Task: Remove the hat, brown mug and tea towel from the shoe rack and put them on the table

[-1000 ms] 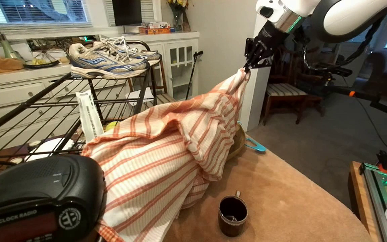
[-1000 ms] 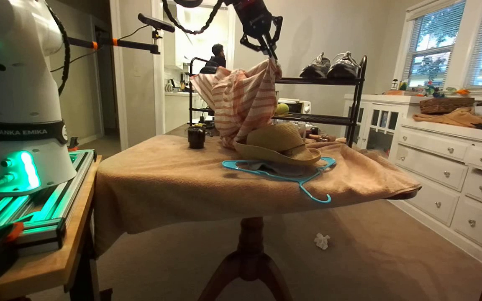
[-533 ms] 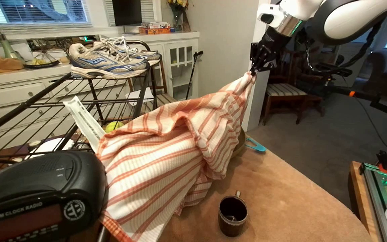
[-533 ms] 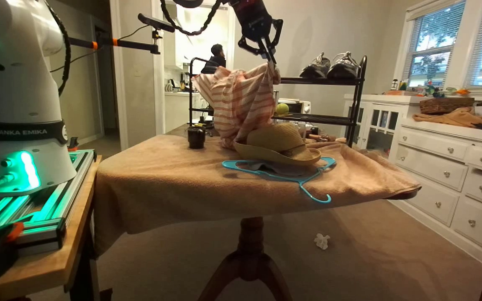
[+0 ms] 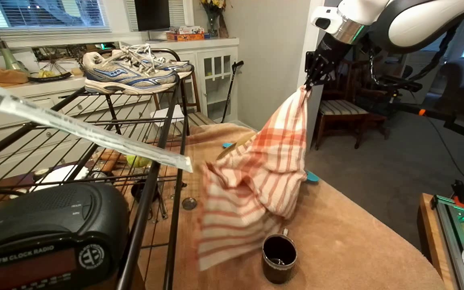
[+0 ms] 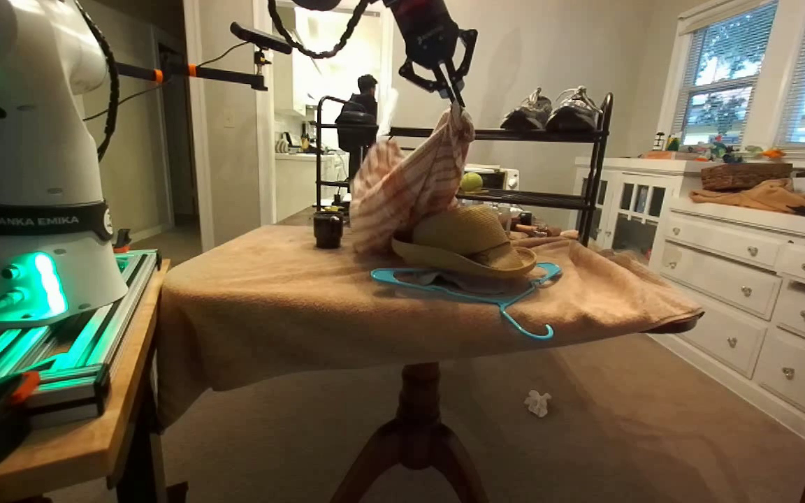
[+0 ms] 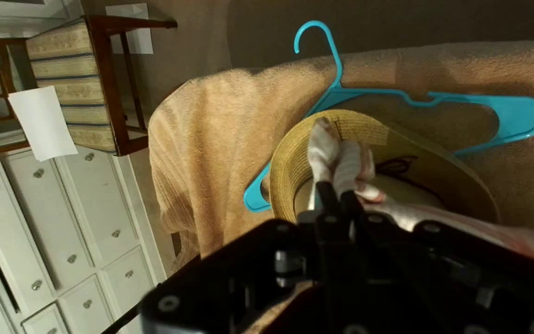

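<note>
The striped orange-and-cream tea towel [image 5: 252, 181] hangs from my gripper [image 5: 307, 85], which is shut on a bunched end of the cloth. Its lower part swings blurred over the tan-brown table [image 5: 349, 245], clear of the shoe rack [image 6: 592, 185]. On the table stands the upright brown mug [image 5: 279, 259], just in front of the towel's lower edge; whether they touch I cannot tell. The straw hat [image 6: 462, 234] lies on the table, mostly covered by cloth in an exterior view. In the wrist view, my fingers pinch the towel above the hat's brim [image 7: 290, 157].
A blue hanger [image 6: 504, 304] lies under the hat at the table's edge. Sneakers [image 5: 131, 76] and a black clock radio [image 5: 54, 237] sit on the rack. A pale flat strip [image 5: 95, 135], blurred and tilted, is above the rack bars. A tennis ball [image 6: 472, 182] shows behind the towel.
The towel's far end has slipped off the rack and swung over the table. My gripper has moved slightly away from the rack. The pale strip has flipped up and across the rack.
</note>
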